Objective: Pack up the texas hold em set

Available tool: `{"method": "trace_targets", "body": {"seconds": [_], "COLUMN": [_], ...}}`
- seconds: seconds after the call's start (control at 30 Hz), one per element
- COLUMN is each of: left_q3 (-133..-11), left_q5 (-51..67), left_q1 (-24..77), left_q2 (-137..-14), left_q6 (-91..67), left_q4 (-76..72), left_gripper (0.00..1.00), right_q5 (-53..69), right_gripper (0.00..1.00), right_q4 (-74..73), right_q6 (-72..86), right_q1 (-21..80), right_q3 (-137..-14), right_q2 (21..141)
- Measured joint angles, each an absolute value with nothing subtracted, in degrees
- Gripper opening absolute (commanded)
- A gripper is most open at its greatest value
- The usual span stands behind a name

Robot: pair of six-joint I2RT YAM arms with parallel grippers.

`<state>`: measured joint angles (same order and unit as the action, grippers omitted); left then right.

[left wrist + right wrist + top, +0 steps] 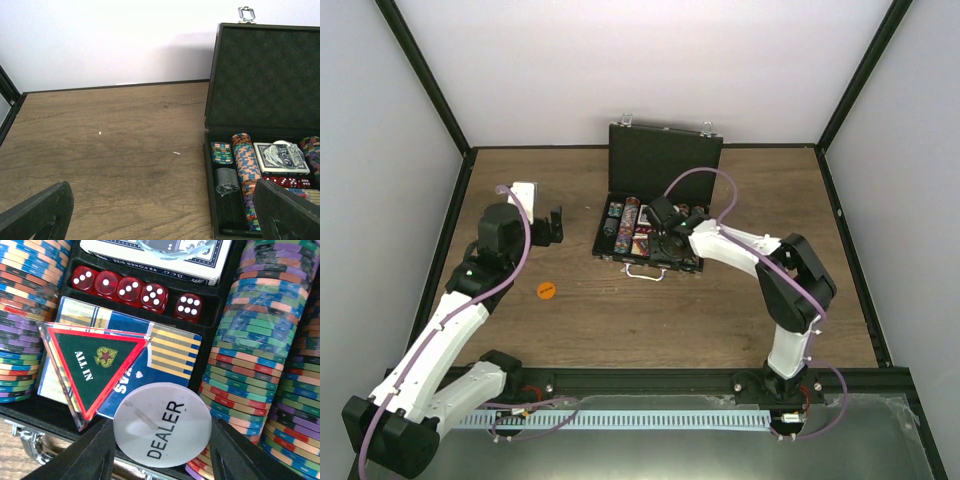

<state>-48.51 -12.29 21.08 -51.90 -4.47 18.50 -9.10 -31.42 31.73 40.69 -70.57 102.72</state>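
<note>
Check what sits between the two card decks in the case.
Five red dice in a row, between the upper deck and the lower deck; the right wrist view shows it.

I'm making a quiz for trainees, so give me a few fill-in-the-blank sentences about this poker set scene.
1. The white disc in the right gripper reads ____.
2. The red dice in the case number ____.
3. The loose disc on the table is coloured ____.
4. The left gripper stands ____.
Missing words: DEALER; five; orange; open.
</note>
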Motion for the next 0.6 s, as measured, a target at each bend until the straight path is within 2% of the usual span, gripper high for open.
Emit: {"method": "trace_targets", "body": {"seconds": [0.6], "left_q3": [-48.5], "left_q5": [-12.8], "left_q1": [21.1], "left_q2": [-53.1], "left_q6": [-4.5], "left_q4": [18.3], "left_gripper": [1.0], "right_q5": [-9.2], "right_gripper": [0.52], "right_q4": [-31.8], "right_q6": [31.1], "right_q1": [40.7], "right_q3": [-74.0], "right_q2": [107.1]}}
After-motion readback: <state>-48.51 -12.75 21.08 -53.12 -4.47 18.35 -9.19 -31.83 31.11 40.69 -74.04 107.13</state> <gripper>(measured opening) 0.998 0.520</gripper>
